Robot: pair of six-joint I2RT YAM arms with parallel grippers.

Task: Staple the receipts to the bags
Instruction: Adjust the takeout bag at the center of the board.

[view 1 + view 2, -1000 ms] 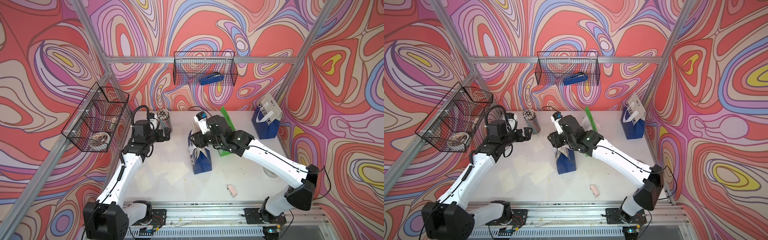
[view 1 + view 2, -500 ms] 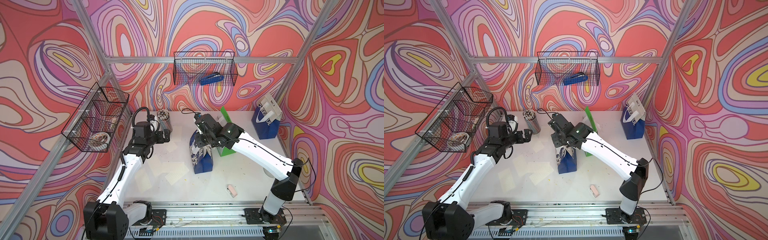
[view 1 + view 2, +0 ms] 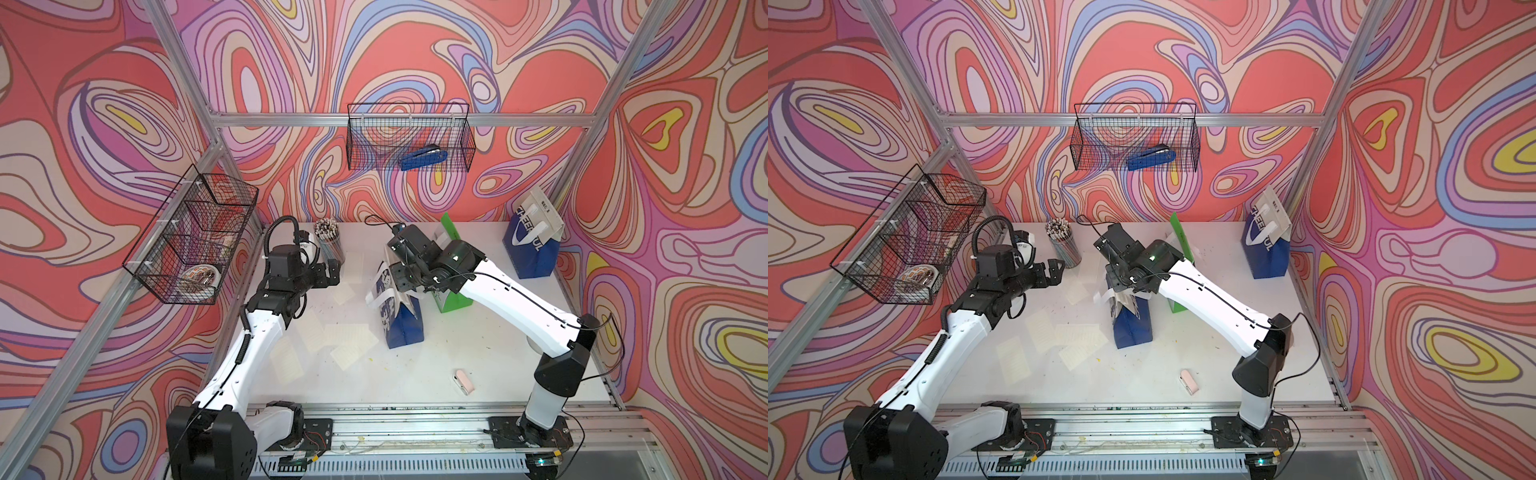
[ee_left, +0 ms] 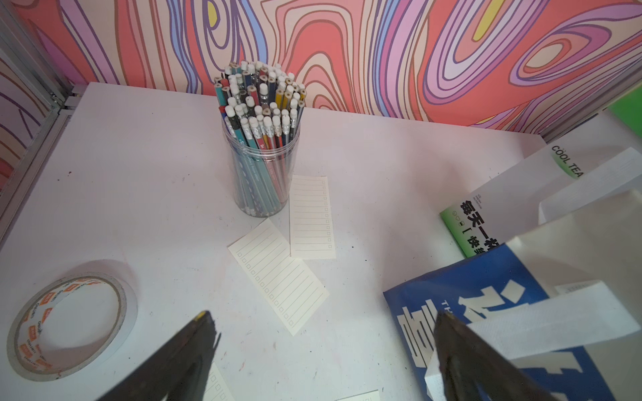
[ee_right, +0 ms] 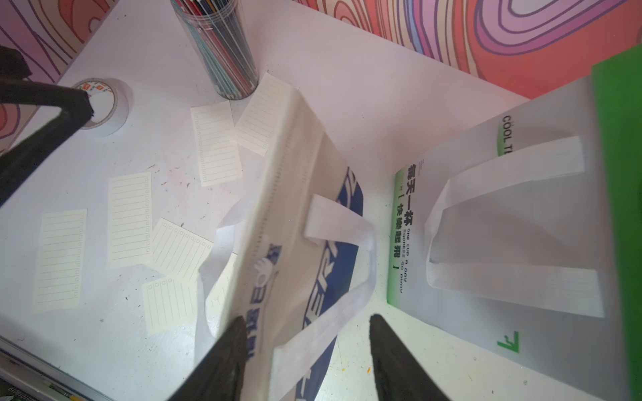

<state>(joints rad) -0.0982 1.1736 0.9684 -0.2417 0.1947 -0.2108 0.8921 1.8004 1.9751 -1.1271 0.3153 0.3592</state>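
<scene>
Our right gripper [image 5: 305, 323] hangs spread over the blue bag [image 5: 295, 180] in the middle of the table [image 3: 519, 365], handle [image 5: 338, 229] between the jaws, unclamped. Left gripper [image 4: 323, 315] gapes wide above receipts [image 4: 278, 270] near the back edge.

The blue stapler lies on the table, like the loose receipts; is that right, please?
Not quite: the blue stapler lies in the wire basket on the back wall, as both top views show. The receipts do lie loose on the table.

A clear jar of pencils [image 4: 262, 163] stands on the white surface [image 4: 139, 173]. A tape roll [image 4: 26, 330] lies flat near it. Wire baskets [image 3: 374, 141] hang above.
</scene>
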